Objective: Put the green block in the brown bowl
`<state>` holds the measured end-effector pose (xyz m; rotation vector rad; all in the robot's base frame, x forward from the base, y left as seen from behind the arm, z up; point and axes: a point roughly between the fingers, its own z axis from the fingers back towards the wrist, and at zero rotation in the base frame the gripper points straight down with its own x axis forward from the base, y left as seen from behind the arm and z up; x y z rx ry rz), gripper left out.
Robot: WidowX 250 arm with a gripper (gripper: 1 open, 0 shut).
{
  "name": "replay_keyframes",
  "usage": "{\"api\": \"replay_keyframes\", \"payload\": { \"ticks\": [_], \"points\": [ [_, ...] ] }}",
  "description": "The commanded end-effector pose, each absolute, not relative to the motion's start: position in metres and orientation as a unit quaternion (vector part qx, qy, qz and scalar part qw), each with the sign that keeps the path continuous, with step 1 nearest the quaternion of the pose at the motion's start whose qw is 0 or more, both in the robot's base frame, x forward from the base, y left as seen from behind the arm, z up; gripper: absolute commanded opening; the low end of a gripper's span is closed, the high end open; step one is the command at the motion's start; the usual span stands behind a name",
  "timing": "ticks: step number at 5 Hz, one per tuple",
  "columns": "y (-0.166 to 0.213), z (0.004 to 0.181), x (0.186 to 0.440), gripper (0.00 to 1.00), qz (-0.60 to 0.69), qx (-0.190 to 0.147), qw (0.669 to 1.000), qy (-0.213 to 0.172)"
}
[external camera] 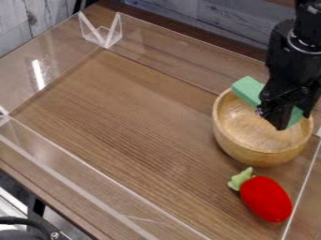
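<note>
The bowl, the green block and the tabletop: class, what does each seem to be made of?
Brown bowl: likely wood, smooth light tan, faint grain. Green block: matte, plain; painted wood or plastic, unclear. Table: wood-grain surface, possibly laminate, slightly glossy.

block [249,90] over bowl [238,142], strawberry [265,198] in front

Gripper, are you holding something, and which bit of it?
The gripper holds the green block near its middle; its ends stick out on both sides over the brown bowl.
</note>
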<state>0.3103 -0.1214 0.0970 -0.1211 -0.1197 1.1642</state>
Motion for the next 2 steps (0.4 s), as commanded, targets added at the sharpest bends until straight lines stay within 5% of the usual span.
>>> {"api": "replay_keyframes", "payload": {
  "ticks": [1,2],
  "points": [
    [-0.114,0.103,0.317,0.00,0.536,-0.067,0.839,-0.071],
    [-0.104,0.094,0.320,0.00,0.524,-0.061,0.847,-0.072]
  ]
}}
